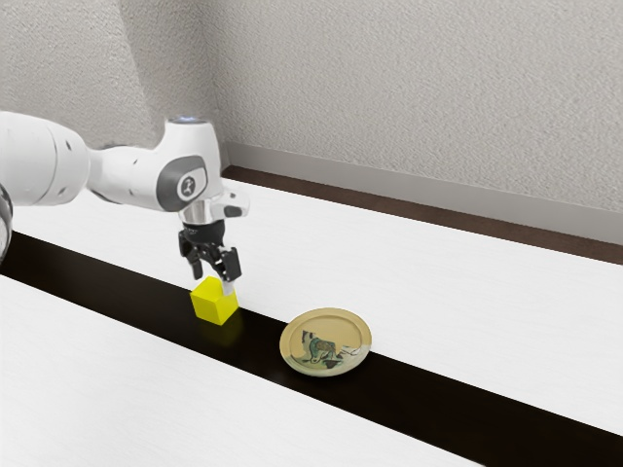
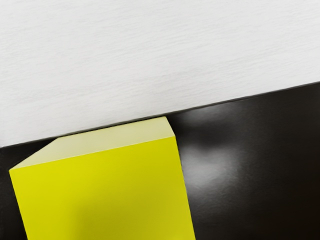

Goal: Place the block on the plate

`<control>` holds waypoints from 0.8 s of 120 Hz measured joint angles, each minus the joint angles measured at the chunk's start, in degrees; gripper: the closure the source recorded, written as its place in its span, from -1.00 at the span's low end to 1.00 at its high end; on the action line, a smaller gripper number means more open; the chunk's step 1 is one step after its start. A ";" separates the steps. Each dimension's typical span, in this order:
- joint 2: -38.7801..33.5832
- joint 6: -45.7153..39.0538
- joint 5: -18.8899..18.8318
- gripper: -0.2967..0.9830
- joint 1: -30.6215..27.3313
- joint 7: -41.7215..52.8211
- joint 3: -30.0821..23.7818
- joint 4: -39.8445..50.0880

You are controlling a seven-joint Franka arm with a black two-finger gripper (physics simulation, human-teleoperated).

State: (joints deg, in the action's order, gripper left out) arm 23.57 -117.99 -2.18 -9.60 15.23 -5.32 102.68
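In the exterior view my gripper (image 1: 213, 279) is over the yellow block (image 1: 214, 302), its fingers apart, one reaching down by the block's upper edge. The block rests on the black strip of the table. In the wrist view the block (image 2: 107, 192) is large and close under my hand, its top face and one pale side showing. A round tan plate (image 1: 326, 342) with an animal picture lies to the block's right in the exterior view, apart from it, with nothing on it.
The black strip (image 1: 438, 389) runs lengthwise along the white table (image 1: 467, 282). Behind the table stands a textured wall (image 1: 419, 107) with a grey baseboard.
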 joint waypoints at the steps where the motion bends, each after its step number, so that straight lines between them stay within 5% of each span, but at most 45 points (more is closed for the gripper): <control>1: 0.21 -0.15 -0.01 -0.54 -0.01 -0.02 0.09 -0.18; 62: 7.39 -5.06 0.43 -0.53 -2.07 -0.89 0.82 -3.34; 96: 6.98 -5.47 0.91 -0.19 -2.09 -1.83 0.42 -2.16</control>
State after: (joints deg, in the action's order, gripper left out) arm 30.55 -123.46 -1.27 -11.69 13.40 -4.90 100.52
